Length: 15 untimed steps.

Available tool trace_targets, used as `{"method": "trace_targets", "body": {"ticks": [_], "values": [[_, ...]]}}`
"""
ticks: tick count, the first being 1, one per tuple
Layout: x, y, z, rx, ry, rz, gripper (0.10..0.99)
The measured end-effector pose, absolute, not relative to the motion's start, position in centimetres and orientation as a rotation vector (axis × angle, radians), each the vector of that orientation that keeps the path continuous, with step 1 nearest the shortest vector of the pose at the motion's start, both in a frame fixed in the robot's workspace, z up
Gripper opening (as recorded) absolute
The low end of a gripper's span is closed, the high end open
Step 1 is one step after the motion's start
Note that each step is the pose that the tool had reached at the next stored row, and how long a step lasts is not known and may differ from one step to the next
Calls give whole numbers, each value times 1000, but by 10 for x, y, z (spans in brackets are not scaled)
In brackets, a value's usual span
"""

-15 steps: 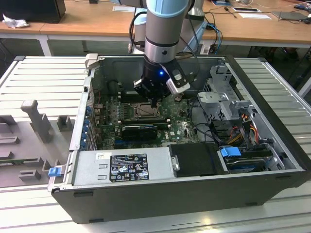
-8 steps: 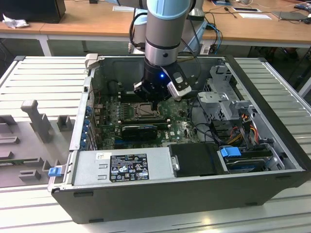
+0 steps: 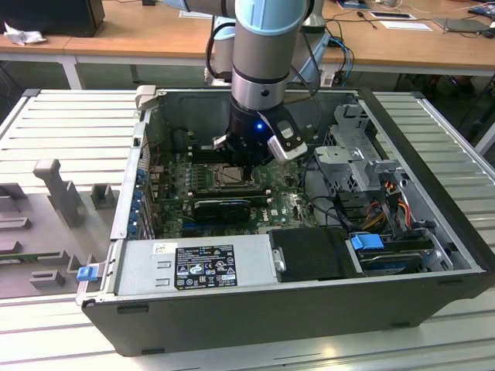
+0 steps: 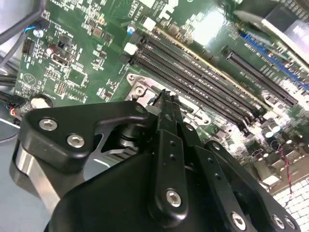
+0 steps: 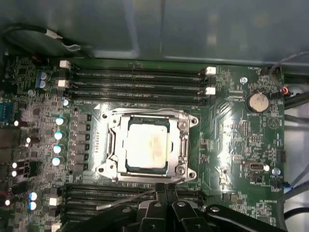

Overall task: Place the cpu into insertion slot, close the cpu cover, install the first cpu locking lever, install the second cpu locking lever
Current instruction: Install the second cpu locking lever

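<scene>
A ribbed metal table (image 3: 433,131) carries an open computer case (image 3: 255,313), wooden desks behind it. In the first wrist view the jaws (image 5: 164,189) are pressed together, gripping nothing, their tips just beside the near rim of the insertion slot (image 5: 189,145). Beyond them the cpu (image 5: 147,145) lies flat and square in the slot, framed by the cpu cover (image 5: 112,145), with long black memory slots (image 5: 135,77) farther off. A thin lever (image 5: 125,199) slants beside the tips; whether they touch it is unclear. In the exterior view the arm (image 3: 263,62) hides part of the socket.
</scene>
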<state>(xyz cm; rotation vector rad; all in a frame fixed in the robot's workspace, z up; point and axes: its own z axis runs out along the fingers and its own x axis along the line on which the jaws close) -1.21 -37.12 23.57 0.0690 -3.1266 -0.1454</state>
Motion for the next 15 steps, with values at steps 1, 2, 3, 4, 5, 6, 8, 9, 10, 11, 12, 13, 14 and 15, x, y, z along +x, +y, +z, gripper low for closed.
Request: {"method": "trace_targets", "body": {"ticks": [1,2,3,4,5,6,8,9,10,11,12,13,14,15], "values": [[-12,-373,236,69,-3125,-165,106],[-12,-374,236,69,-3124,-180,106],[-13,-375,236,69,-3124,-186,106],[-16,-376,236,69,-3124,-194,106],[-22,-376,236,70,-3123,-201,106],[-24,-377,236,71,-3123,-202,106],[-30,-377,236,73,-3123,-202,106],[-32,-378,236,74,-3123,-202,106],[-35,-378,235,75,-3123,-202,106],[-37,-378,235,76,-3123,-202,106],[-40,-379,235,78,-3123,-204,106],[-43,-379,234,79,-3122,-207,106],[-47,-379,231,86,-3122,-215,106],[-49,-379,229,91,-3121,-216,106]]}}
